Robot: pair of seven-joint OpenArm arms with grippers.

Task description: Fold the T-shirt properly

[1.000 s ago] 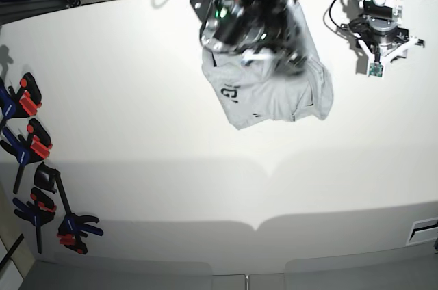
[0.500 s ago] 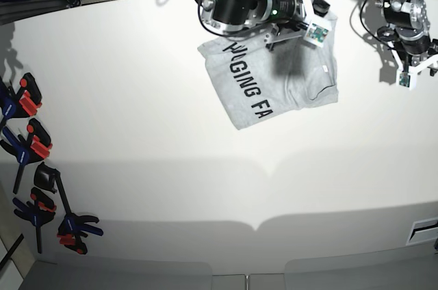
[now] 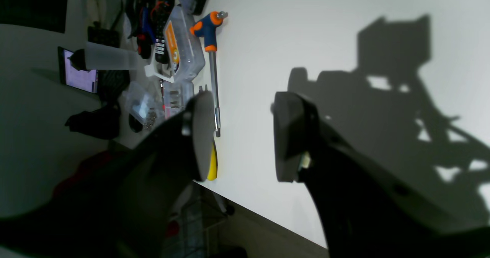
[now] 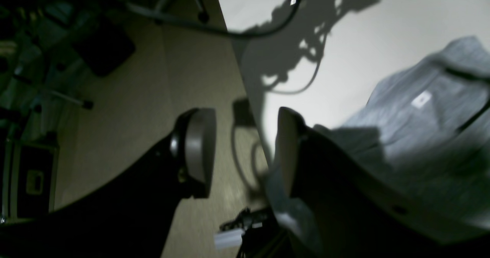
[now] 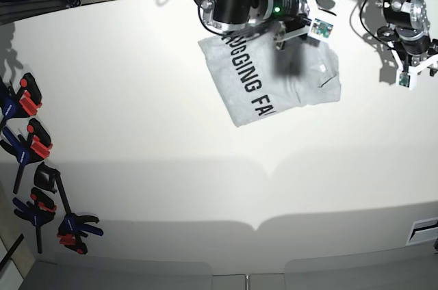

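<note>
The grey T-shirt (image 5: pixel 274 81) lies folded on the white table (image 5: pixel 137 112), black lettering facing up along its left side. In the right wrist view the T-shirt (image 4: pixel 421 143) shows its small white tag (image 4: pixel 421 99). My right gripper (image 4: pixel 243 151) hovers open at the shirt's far edge, over the table's rim, with nothing between its fingers. The right arm (image 5: pixel 256 3) hangs over the shirt's top edge. My left gripper (image 3: pixel 245 135) is open and empty above bare table, away from the shirt at the far right (image 5: pixel 416 61).
Several blue, red and black clamps (image 5: pixel 31 146) lie along the table's left edge. An orange-and-blue T-handle driver (image 3: pixel 209 40) and plastic parts boxes (image 3: pixel 178 51) sit near the table edge by the left gripper. Cables run behind the table.
The right gripper has opened and let go of the T-shirt, which now lies flatter with more lettering showing. The left arm shifted right a second ago and has held still since.
</note>
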